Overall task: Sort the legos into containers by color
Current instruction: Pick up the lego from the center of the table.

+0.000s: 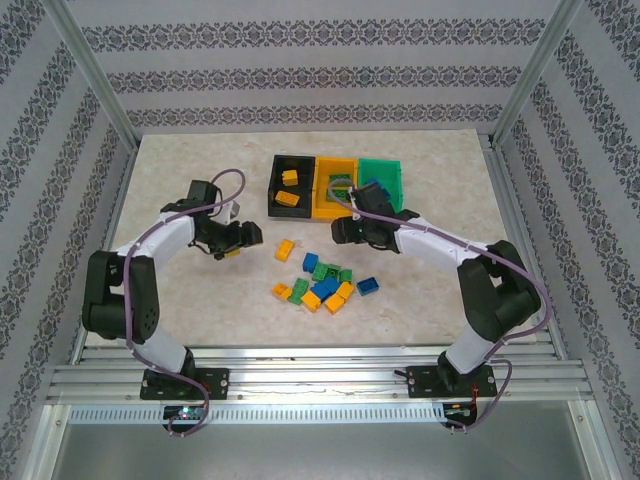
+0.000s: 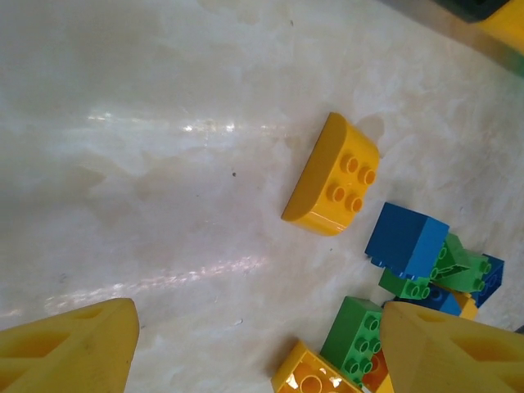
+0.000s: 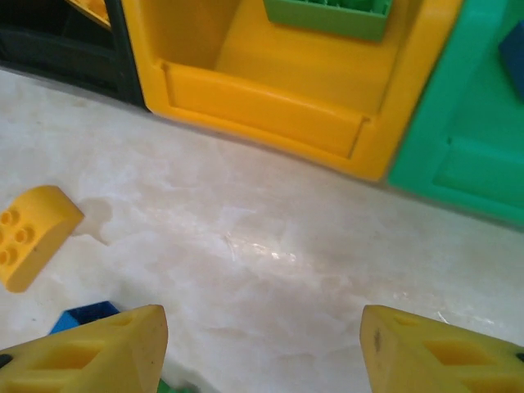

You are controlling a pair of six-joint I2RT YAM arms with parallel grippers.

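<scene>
The legos (image 1: 322,284) lie in a loose pile of yellow, green and blue bricks at mid table. One rounded yellow brick (image 1: 285,248) (image 2: 332,176) (image 3: 29,237) sits apart from them. The black bin (image 1: 276,187), yellow-orange bin (image 1: 335,208) and green bin (image 1: 392,170) stand joined in a row behind. Yellow bricks (image 1: 289,187) lie in the black bin, green bricks (image 3: 327,12) in the yellow-orange one, and blue bricks (image 1: 375,188) in the green one. My left gripper (image 1: 245,240) (image 2: 255,327) hangs open left of the pile. My right gripper (image 1: 340,230) (image 3: 264,327) is open and empty before the bins.
In the left wrist view a blue brick (image 2: 407,241), a green brick (image 2: 360,336) and a yellow brick (image 2: 311,378) crowd the right finger. Bare marble table (image 1: 180,300) lies to the left and right of the pile. Patterned walls and metal posts (image 1: 90,70) enclose the table.
</scene>
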